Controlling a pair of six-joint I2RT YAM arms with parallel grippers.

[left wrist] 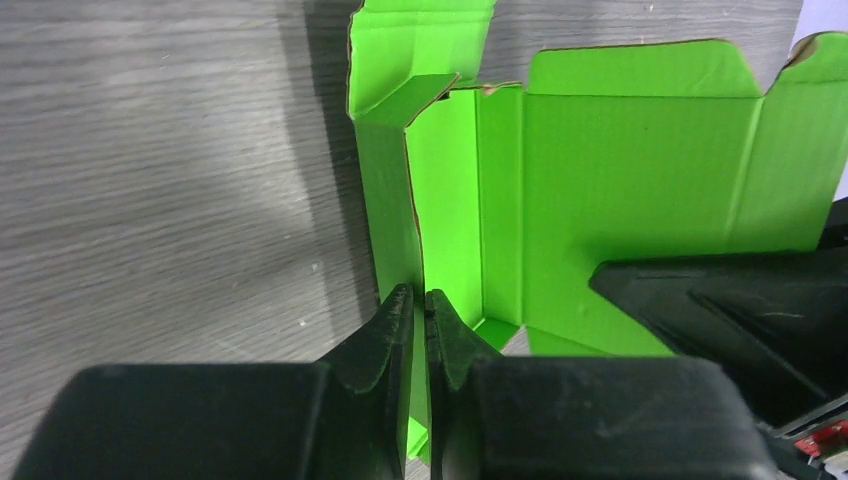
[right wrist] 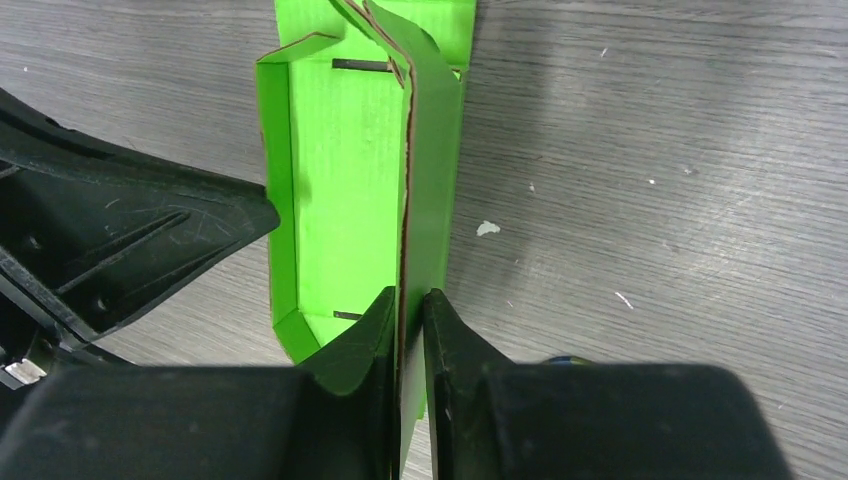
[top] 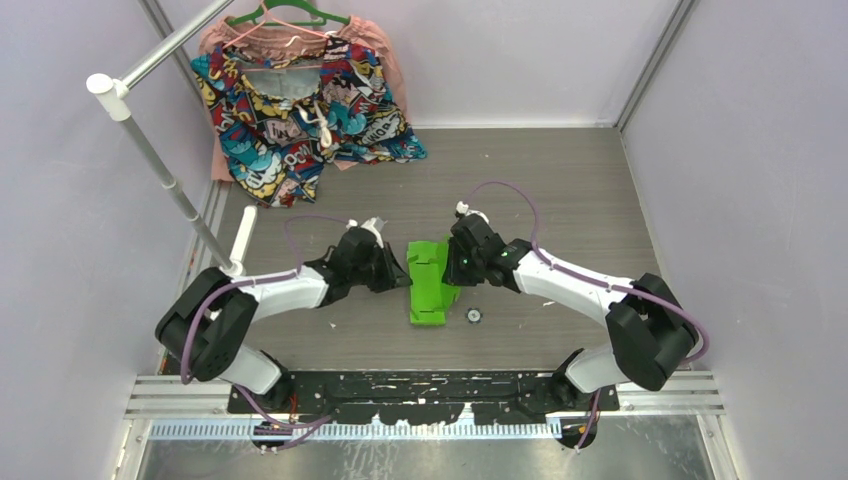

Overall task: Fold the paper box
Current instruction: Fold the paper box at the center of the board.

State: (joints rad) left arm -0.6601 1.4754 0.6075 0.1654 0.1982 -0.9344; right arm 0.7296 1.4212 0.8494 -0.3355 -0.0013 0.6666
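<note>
Left gripper (left wrist: pixel 420 305) is pinching the left wall of the lime-green card paper box (left wrist: pixel 620 190); right gripper (right wrist: pixel 410 300) is pinching its right wall; a small dark disc (top: pixel 474 316), maybe, is lying just beside it.

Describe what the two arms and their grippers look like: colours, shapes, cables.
Both the left arm and right arm have white tubular links between bulky black joint housings. A thin purple cable loops along each. The left gripper and right gripper are matt black, each with two wedge-shaped fingers tapering to narrow tips.
</note>
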